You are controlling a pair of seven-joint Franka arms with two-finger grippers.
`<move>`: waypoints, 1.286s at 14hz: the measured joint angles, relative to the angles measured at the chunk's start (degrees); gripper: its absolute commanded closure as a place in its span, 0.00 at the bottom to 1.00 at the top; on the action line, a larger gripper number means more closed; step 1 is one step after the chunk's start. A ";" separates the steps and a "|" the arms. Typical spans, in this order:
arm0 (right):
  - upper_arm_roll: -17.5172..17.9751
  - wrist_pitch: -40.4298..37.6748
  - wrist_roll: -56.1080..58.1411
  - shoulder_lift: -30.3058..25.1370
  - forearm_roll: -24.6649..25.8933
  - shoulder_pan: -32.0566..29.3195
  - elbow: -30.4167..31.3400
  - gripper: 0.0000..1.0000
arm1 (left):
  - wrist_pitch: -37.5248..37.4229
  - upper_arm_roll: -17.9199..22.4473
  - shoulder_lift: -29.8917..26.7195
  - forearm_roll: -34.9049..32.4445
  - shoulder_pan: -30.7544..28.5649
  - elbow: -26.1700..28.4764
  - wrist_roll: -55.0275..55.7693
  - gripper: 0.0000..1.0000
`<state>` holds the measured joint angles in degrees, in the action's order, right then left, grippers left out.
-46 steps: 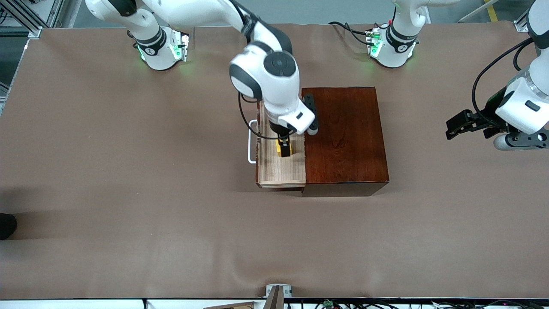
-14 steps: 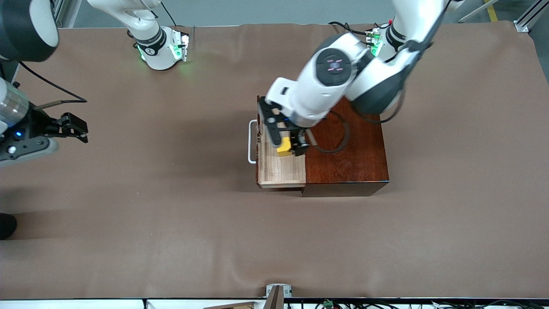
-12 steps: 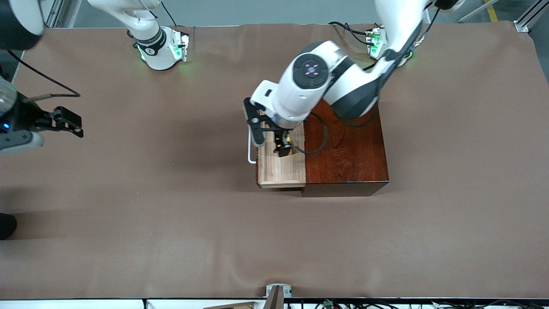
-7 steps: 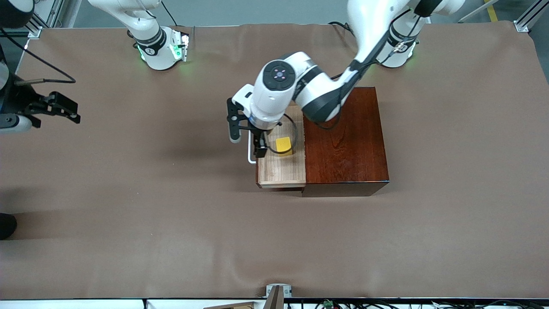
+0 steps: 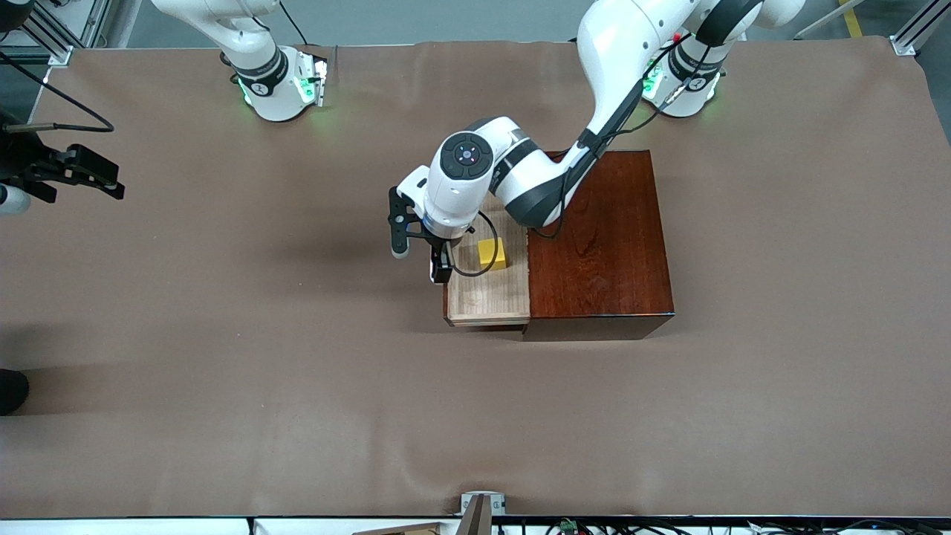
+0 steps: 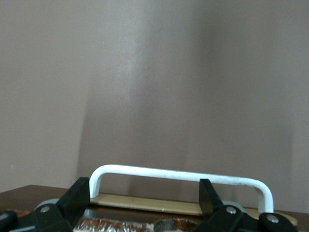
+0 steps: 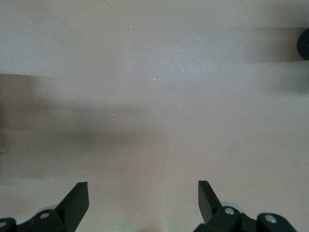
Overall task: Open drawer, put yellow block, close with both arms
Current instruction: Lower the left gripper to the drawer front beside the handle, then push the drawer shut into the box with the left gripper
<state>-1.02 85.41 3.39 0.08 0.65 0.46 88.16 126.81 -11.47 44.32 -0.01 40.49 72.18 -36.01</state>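
Observation:
The drawer (image 5: 487, 293) stands pulled out of the dark mahogany box (image 5: 602, 238) toward the right arm's end of the table. The yellow block (image 5: 492, 253) lies loose in its pale-wood tray. My left gripper (image 5: 440, 269) is low over the drawer's front edge, open and empty. In the left wrist view the white handle (image 6: 178, 175) runs just ahead of the left gripper (image 6: 142, 197), with the dark drawer front below the fingers (image 6: 77, 195). My right gripper (image 5: 96, 174) hangs open and empty over bare table at the right arm's end; its wrist view shows the right gripper (image 7: 142, 195) over brown cloth, with a dark round object at the view's right edge.
The two arm bases (image 5: 278, 85) (image 5: 680, 82) with green lights stand at the table's robot edge. The left arm reaches over the box's top. A dark object (image 5: 11, 390) sits at the table's edge by the right arm's end. A small bracket (image 5: 481, 505) sits at the edge nearest the front camera.
The right gripper left the yellow block in the tray and withdrew to its end of the table. The left arm swung in over the box and lowered its gripper to the drawer's front.

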 measured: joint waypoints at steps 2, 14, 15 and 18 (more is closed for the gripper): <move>-0.21 0.02 0.00 0.00 0.00 0.00 -0.05 0.00 | -0.07 1.28 0.01 0.00 1.12 -0.13 0.00 0.00; -0.49 0.43 -0.29 0.02 -0.29 0.00 -0.63 0.00 | -18.33 3.79 -1.91 -6.01 2.25 -3.00 -0.32 0.00; -0.49 0.43 -0.30 0.02 -0.30 0.00 -0.63 0.00 | -19.02 3.78 -1.93 -6.88 2.31 -3.00 -0.32 0.00; -0.49 0.44 -0.36 0.04 -0.35 0.00 -0.63 0.00 | -21.16 3.73 -1.93 -10.55 2.82 -2.78 -0.16 0.00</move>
<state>-1.50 85.85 3.03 0.12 0.29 0.46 87.54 105.66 -7.74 42.38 -10.57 43.31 69.39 -36.17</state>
